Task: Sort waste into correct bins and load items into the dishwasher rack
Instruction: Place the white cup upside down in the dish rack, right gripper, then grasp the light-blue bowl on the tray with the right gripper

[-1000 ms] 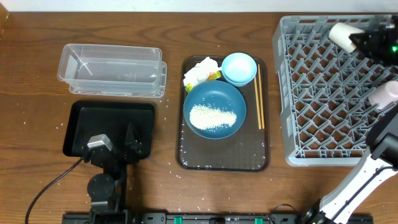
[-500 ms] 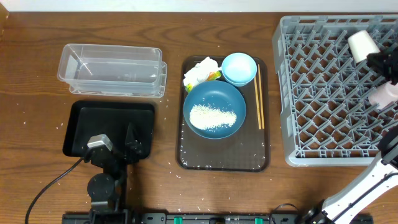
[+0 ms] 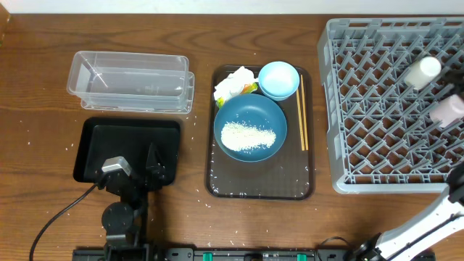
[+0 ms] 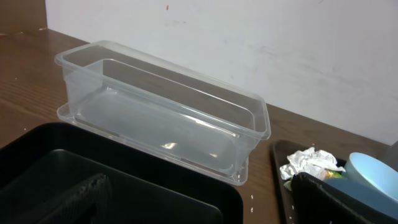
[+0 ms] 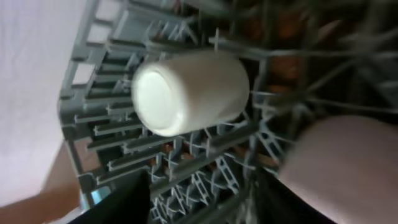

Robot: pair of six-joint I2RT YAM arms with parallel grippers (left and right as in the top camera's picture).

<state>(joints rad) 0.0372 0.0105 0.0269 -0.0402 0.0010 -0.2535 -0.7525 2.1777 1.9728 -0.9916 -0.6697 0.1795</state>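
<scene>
A white cup (image 3: 423,71) (image 5: 189,93) lies on its side in the grey dishwasher rack (image 3: 362,109), beside a pink cup (image 3: 447,110) (image 5: 348,168). My right gripper (image 5: 199,208) hangs open just right of the white cup, with only rack lattice between its fingers; it is off the overhead view's edge. On the brown tray (image 3: 217,185) sit a dark blue bowl (image 3: 250,130) of rice, a pale blue bowl (image 3: 279,78), white napkins (image 3: 233,81), a yellow-green wrapper (image 3: 250,88) and chopsticks (image 3: 301,119). My left gripper (image 3: 134,177) (image 4: 199,211) stands open over the black tray (image 3: 94,141).
The clear tub (image 3: 130,81) (image 4: 168,118) stands behind the black tray (image 4: 124,186). A few rice grains are scattered on the wooden table around the trays. My right arm's lower link (image 3: 428,217) crosses the table's front right corner.
My right gripper carried the white cup rightward and nearer over the rack, opened, and left it lying beside the pink cup. The gripper has drawn off the overhead view. The left arm stayed still.
</scene>
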